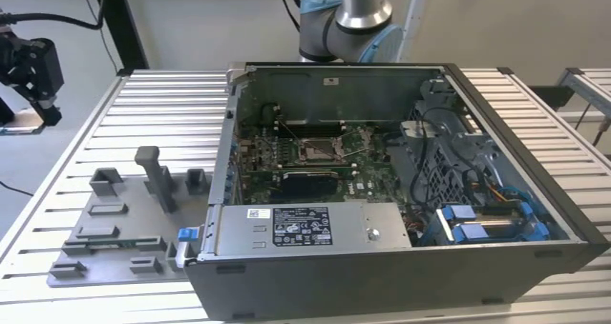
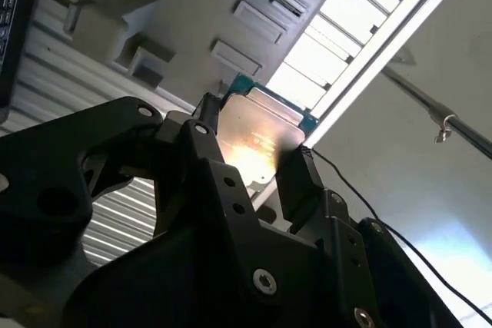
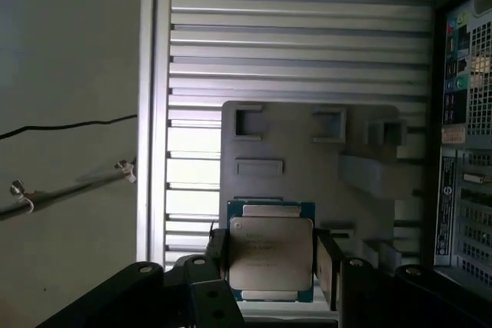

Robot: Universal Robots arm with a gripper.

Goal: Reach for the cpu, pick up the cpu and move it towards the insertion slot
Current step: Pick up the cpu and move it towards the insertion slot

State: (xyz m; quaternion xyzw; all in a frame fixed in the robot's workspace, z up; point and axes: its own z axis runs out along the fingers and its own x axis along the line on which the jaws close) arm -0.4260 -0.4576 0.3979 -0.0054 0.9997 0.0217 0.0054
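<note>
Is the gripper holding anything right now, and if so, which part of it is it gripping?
Yes. The gripper holds the cpu by two opposite side edges, one of its fingers on each. The silvery top face is uncovered in both wrist views.

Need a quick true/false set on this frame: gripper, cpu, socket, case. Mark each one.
1. The gripper is shut on the cpu. True.
2. The cpu sits in the insertion slot. False: the gripper holds it outside the computer case.
3. The computer case lies open, with its green board in view. True.
4. The insertion slot is on the grey fixture plate. False: it is on the green board inside the computer case.
</note>
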